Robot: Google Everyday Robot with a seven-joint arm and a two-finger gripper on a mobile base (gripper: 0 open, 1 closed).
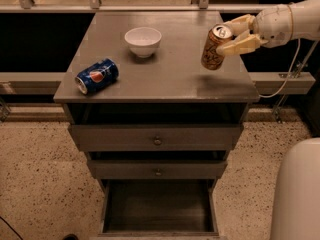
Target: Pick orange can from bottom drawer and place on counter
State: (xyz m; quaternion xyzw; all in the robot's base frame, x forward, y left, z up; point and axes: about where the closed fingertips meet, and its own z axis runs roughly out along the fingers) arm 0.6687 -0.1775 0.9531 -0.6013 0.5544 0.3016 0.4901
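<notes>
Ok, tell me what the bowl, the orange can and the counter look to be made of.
Counter: seemingly wood painted matt grey, with a faint sheen. Bowl: likely glazed ceramic, though plastic is possible; plain white and smooth. Orange can: thin metal, with a shiny silver top and printed side; the gripper holds it tilted over the counter's right side.

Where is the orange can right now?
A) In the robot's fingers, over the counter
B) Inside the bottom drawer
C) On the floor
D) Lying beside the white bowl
A: the gripper holds the orange can, tilted, between its fingers above the right side of the counter. The bottom drawer is open with no can showing inside.
</notes>
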